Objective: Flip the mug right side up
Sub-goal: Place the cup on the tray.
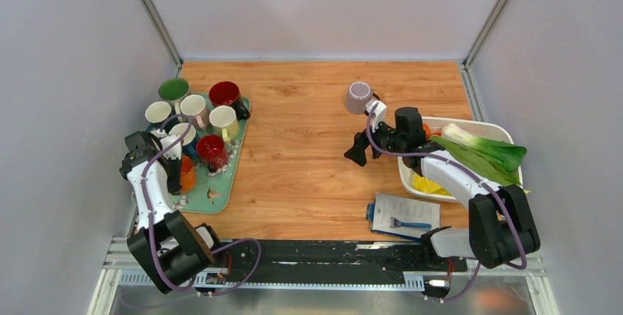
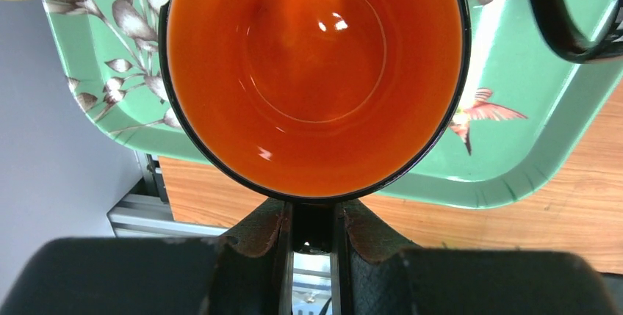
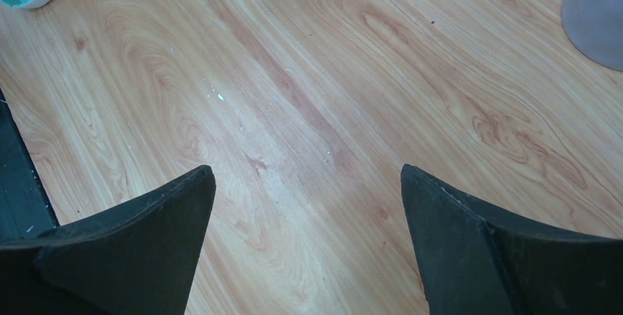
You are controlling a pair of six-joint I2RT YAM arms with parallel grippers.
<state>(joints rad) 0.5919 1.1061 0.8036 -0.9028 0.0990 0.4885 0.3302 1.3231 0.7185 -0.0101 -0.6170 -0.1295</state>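
We take the task's thing to be the glossy mug with the black rim and orange inside. It sits at the near-left end of the green floral serving tray, its mouth facing the left wrist camera and so roughly upward. The left gripper has its jaws narrow, pinching a black part at the mug's near edge; we cannot tell whether that is handle or wall. We judge the turning all but done, so the step in hand is the setting down. To do it well we level the mouth, lower until the base bears flat on the tray, keep off the black ring-shaped object at the upper right, and only then part the jaws. The right gripper hangs with its jaws wide and holding nothing over the bare wooden tabletop. The left wrist view alone shows the pinch and the empty interior. The overhead view alone shows the crowd of other mugs on the tray and a lavender mug near the right gripper. The right wrist view catches only an edge of that mug.
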